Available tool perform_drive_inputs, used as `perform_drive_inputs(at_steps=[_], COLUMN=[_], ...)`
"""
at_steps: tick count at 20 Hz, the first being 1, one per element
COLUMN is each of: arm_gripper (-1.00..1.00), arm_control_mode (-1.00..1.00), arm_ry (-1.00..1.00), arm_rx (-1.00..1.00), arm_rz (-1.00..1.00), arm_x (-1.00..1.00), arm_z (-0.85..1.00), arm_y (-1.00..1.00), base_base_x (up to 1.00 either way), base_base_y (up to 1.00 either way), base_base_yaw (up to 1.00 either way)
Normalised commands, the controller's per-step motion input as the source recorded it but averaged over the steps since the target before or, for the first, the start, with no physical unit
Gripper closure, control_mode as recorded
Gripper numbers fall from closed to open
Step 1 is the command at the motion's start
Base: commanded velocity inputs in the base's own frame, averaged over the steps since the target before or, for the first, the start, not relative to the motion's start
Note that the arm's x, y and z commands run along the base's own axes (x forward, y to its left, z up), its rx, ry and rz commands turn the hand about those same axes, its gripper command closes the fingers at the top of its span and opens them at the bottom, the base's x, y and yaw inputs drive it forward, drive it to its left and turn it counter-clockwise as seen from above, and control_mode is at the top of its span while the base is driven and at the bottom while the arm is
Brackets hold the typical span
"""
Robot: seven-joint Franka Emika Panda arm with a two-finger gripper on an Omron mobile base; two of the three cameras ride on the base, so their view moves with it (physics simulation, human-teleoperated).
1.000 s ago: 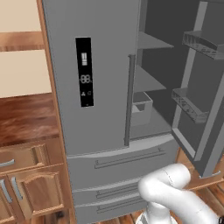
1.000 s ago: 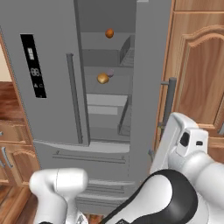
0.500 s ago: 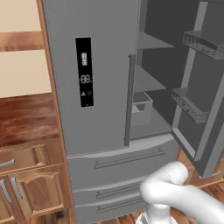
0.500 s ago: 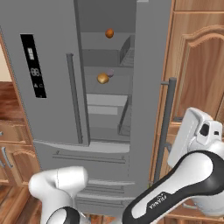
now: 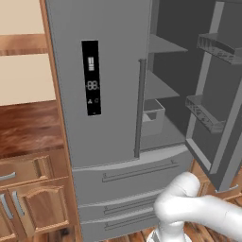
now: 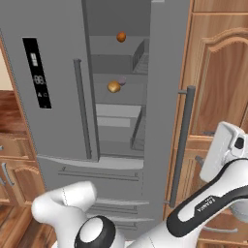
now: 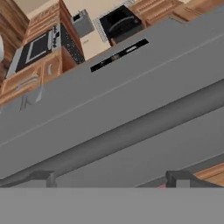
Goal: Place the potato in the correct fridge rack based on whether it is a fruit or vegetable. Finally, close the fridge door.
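Small tan-yellow potato (image 6: 114, 87) sits on the grey fridge rack (image 6: 116, 93); jaws spread, empty; next, push grey fridge door (image 6: 164, 97) shut

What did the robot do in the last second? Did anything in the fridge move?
The arm swung to the right, carrying the hand out beside the open fridge door, near its handle. The hand stayed open and took hold of nothing. The potato still sits on the second shelf, the orange-brown ball on the top one, and the door is still open.
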Motion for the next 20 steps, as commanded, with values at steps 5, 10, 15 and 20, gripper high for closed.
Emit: perform_drive_inputs(at_steps=[5, 10, 15, 20], arm_gripper=[-1.0, -1.0, -1.0, -1.0], arm_control_mode=[-1.0, -1.0, -1.0, -1.0], arm_ry=[0.0, -0.03, -0.1, -0.04], arm_rx=[0.0, 0.0, 0.0, 0.0], arm_rz=[0.07, 0.07, 0.03, 0.05], arm_x=[0.31, 0.29, 0.36, 0.47], arm_z=[-0.51, -0.44, -0.12, 0.0], arm_y=[-0.21, -0.04, 0.0, 0.0], base_base_x=[0.0, 0.0, 0.0, 0.0], base_base_y=[0.0, 0.0, 0.0, 0.0], base_base_yaw=[0.0, 0.0, 0.0, 0.0])
